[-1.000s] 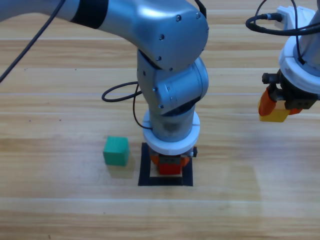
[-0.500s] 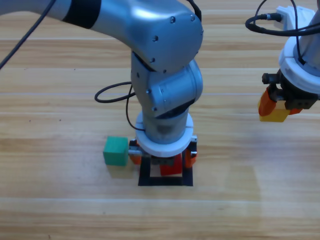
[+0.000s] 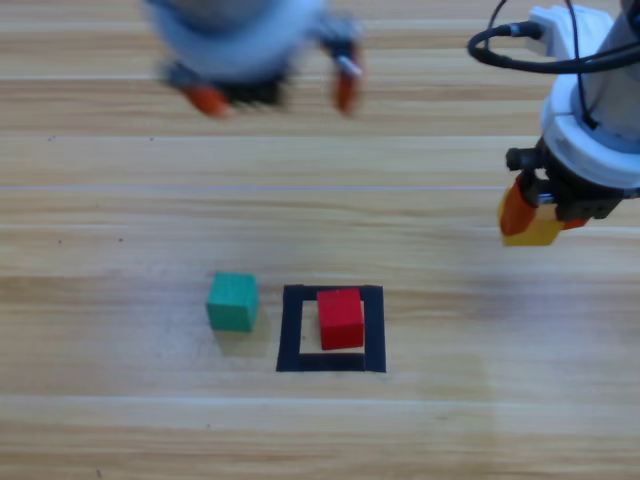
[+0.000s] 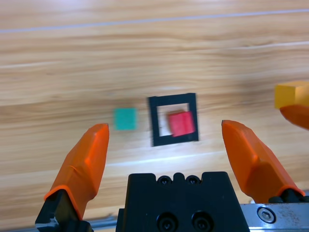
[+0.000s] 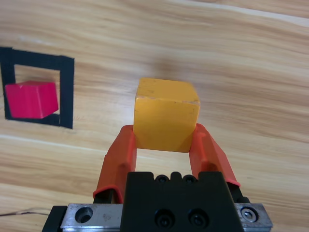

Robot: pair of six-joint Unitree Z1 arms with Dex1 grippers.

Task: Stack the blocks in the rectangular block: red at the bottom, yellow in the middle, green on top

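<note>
The left claw (image 3: 275, 92) hangs near the worktop's far edge, jaws spread wide. The right claw (image 3: 535, 215) hovers by the right edge, jaws clamped on the yellow cube (image 3: 533, 230).

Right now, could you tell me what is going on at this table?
The red cube sits inside the black tape square. The left gripper is open and raised near the far edge. The right gripper holds the yellow cube above the table. The green cube waits just left of the square.
</note>
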